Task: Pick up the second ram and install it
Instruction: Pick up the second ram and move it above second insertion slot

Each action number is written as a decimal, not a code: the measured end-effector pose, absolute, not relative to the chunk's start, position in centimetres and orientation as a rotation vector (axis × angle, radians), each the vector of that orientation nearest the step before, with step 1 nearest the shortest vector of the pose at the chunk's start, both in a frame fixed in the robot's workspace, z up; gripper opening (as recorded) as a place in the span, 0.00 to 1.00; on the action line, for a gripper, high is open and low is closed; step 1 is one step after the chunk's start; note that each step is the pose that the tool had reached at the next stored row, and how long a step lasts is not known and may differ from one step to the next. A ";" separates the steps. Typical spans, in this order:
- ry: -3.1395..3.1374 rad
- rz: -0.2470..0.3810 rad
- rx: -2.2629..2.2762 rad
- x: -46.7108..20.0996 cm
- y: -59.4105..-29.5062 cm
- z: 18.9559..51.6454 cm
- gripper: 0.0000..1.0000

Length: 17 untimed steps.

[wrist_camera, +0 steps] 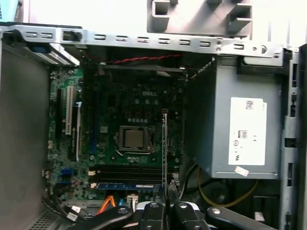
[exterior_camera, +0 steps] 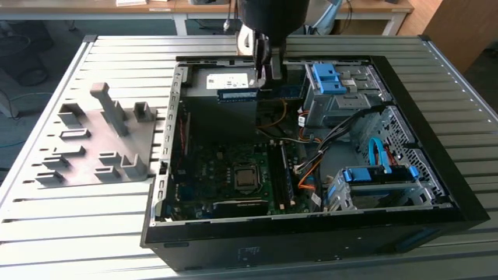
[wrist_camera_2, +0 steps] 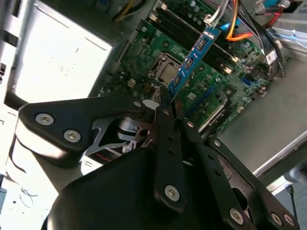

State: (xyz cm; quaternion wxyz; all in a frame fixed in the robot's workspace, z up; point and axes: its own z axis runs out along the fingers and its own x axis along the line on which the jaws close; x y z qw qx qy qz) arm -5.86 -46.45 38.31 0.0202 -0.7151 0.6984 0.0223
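Note:
The second ram (exterior_camera: 238,93) is a narrow blue-green stick with black chips, and my gripper (exterior_camera: 265,80) is shut on the middle of it. It hangs over the back of the open computer case (exterior_camera: 435,175), beside the power supply (exterior_camera: 221,80). In the second wrist view the second ram (wrist_camera_2: 194,56) juts out past the fingertips (wrist_camera_2: 163,112) over the green motherboard (wrist_camera_2: 144,57). The first wrist view has the second ram (wrist_camera: 165,143) edge-on, above the memory slots (wrist_camera: 127,173). Another stick (wrist_camera: 125,186) sits in one of those slots.
A grey fixture plate (exterior_camera: 93,143) with upright blocks lies on the slatted table at the exterior view's left. Inside the case are blue drive-bay brackets (exterior_camera: 330,79) (exterior_camera: 375,174), loose cables (exterior_camera: 335,140) and the processor socket (exterior_camera: 246,177).

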 end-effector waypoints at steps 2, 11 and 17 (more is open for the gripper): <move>2.166 0.069 -2.218 -5.9 -46.9 38.3 0.14; 2.166 0.069 -2.218 -5.9 -48.7 37.9 0.14; 2.166 0.069 -2.218 -5.8 -49.6 36.9 0.14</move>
